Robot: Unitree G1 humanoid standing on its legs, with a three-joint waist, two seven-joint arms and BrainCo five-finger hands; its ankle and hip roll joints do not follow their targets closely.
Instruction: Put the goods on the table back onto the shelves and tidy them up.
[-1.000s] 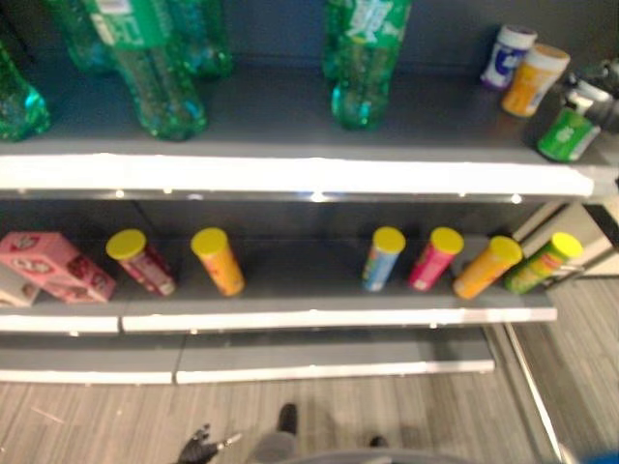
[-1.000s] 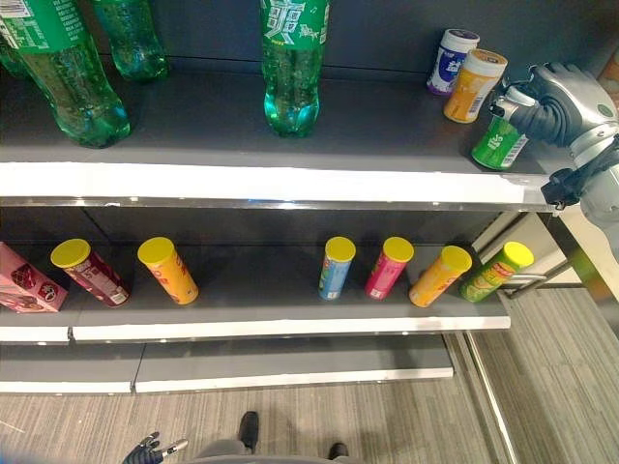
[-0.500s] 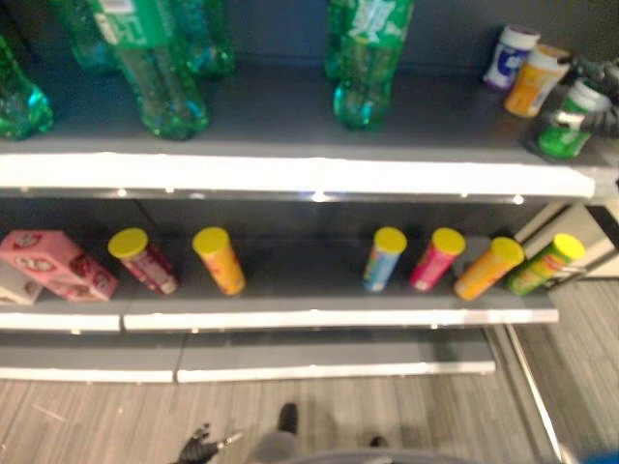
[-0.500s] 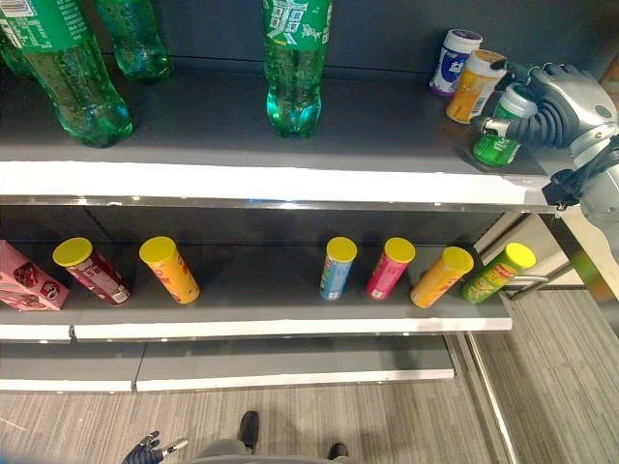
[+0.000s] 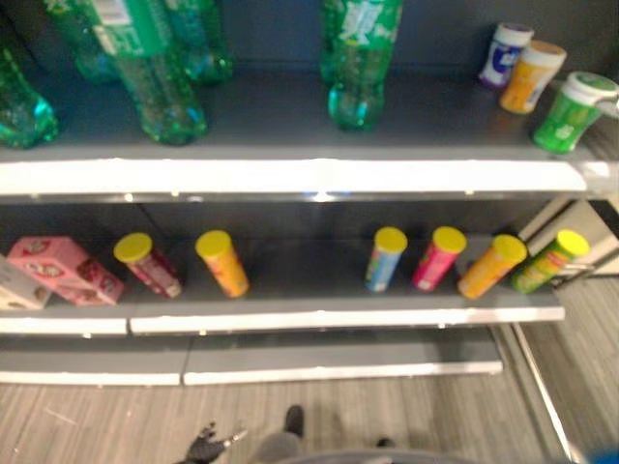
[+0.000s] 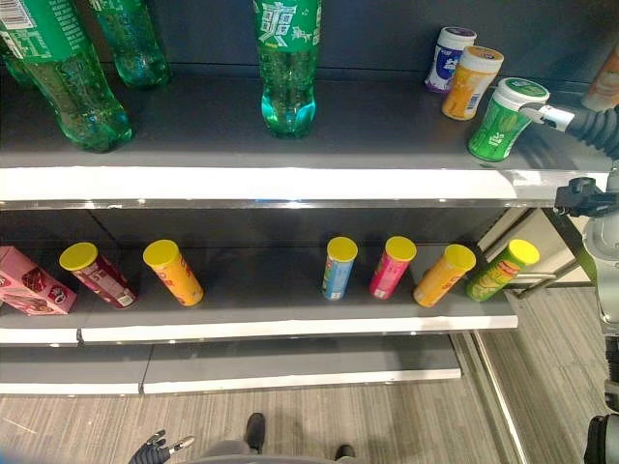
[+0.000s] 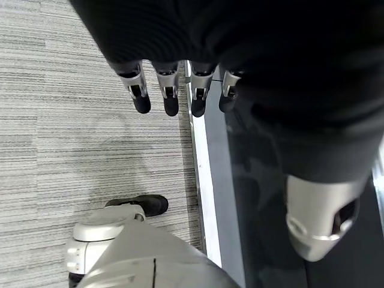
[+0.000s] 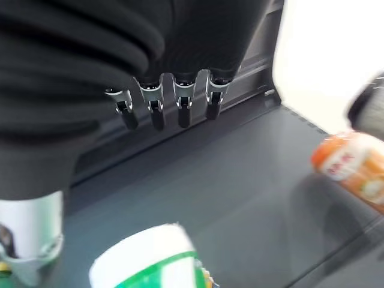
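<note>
the small green white-lidded plastic jar (image 6: pixel 504 121) stands upright at the right end of the dark grey top shelf (image 6: pixel 290 184), just in front of an orange jar (image 6: pixel 471 82) and a white-and-blue jar (image 6: pixel 446 59). the right hand (image 8: pixel 171 99) sits just beside it with fingers straight and relaxed, holding nothing. the left hand (image 7: pixel 180 90) hangs low above the grey striped floor (image 7: pixel 72 150), fingers loose and empty.

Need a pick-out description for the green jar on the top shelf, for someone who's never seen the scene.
Look at the top shelf, right end, past the green bottles. Three small jars stand there; take the green jar with the white lid, nearest the front edge. The orange jar and white jar stand farther back, and the right hand is just beside it.
</note>
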